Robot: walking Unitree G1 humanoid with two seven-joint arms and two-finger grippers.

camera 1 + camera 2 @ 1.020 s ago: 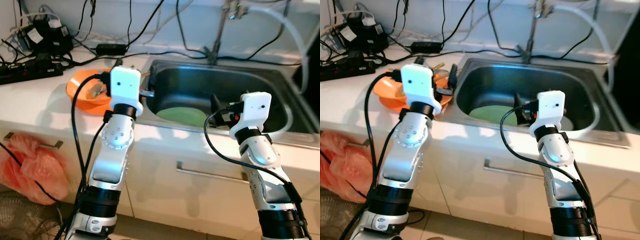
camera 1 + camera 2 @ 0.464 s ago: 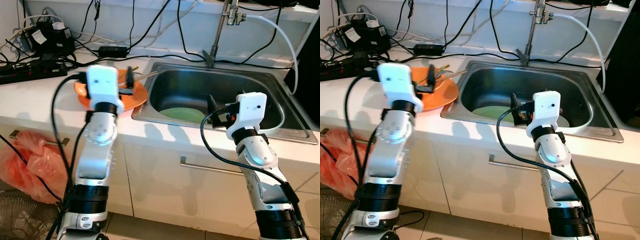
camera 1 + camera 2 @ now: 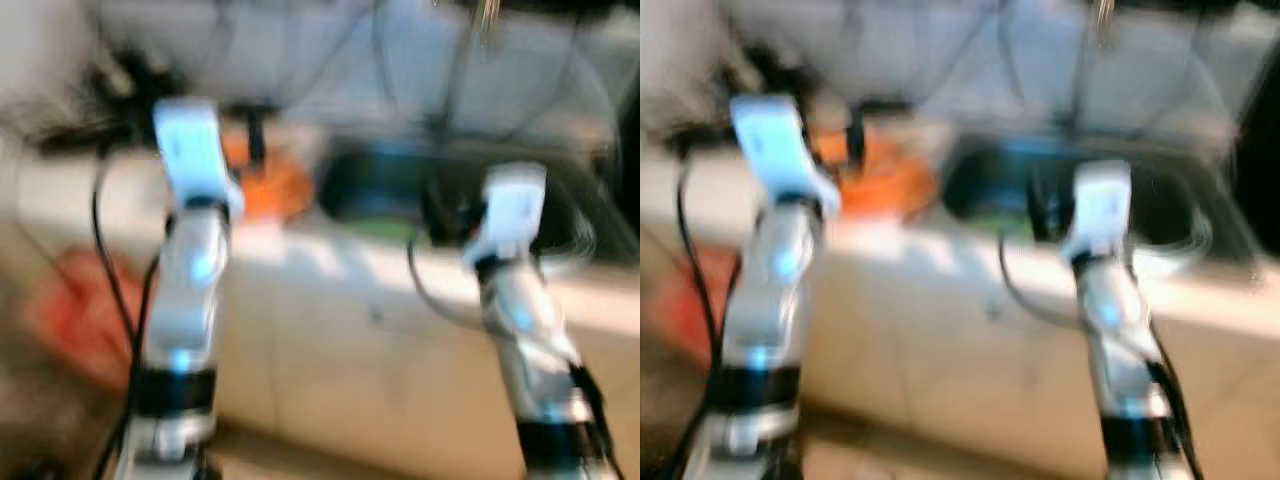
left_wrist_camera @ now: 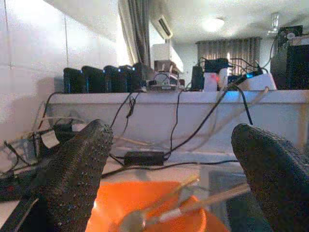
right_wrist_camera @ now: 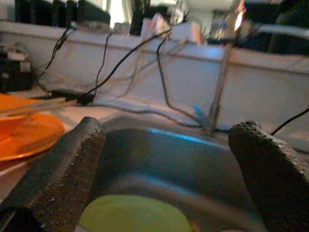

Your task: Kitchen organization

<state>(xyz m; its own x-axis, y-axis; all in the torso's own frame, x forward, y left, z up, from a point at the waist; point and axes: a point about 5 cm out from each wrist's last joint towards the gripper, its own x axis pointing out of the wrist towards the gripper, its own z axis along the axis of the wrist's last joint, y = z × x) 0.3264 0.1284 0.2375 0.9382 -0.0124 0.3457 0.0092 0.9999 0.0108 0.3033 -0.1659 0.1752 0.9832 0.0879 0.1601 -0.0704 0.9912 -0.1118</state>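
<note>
Head views are heavily motion-blurred; only coarse shapes readable. Both silver arms are raised in front of the white surface [image 3: 300,262].

Left gripper [image 4: 171,159]: fingers spread wide, nothing between them. One textured black finger [image 4: 79,174] on one side, the other at the opposite edge of the wrist view. It hangs just above the near side of the orange plate [image 4: 145,205]. The plate sits on the surface, just beside the sink's left rim. Thin light-coloured sticks, chopsticks by the look of them [image 4: 212,198], lie across the plate and reach toward the sink; can't tell the metal-looking piece at the plate's front edge.

Right gripper [image 5: 169,169]: also wide open, empty. It points into the steel sink [image 5: 159,150], at the near rim. A yellow-green round dish [image 5: 135,215] lies flat on the sink bottom, between the fingers in the wrist view but below and beyond them, no contact. The faucet [image 5: 222,72] rises at the back rim of the sink.

Behind the plate: a black power adapter [image 4: 144,157] on the surface, cables [image 4: 193,125] draped down the white back wall. A row of dark boxes [image 4: 104,79] is on the ledge above.

In the head views the plate is an orange smear [image 3: 270,185] right of the left arm; a reddish blob [image 3: 75,300] is low on the left by the cabinet front, too blurred to identify.
</note>
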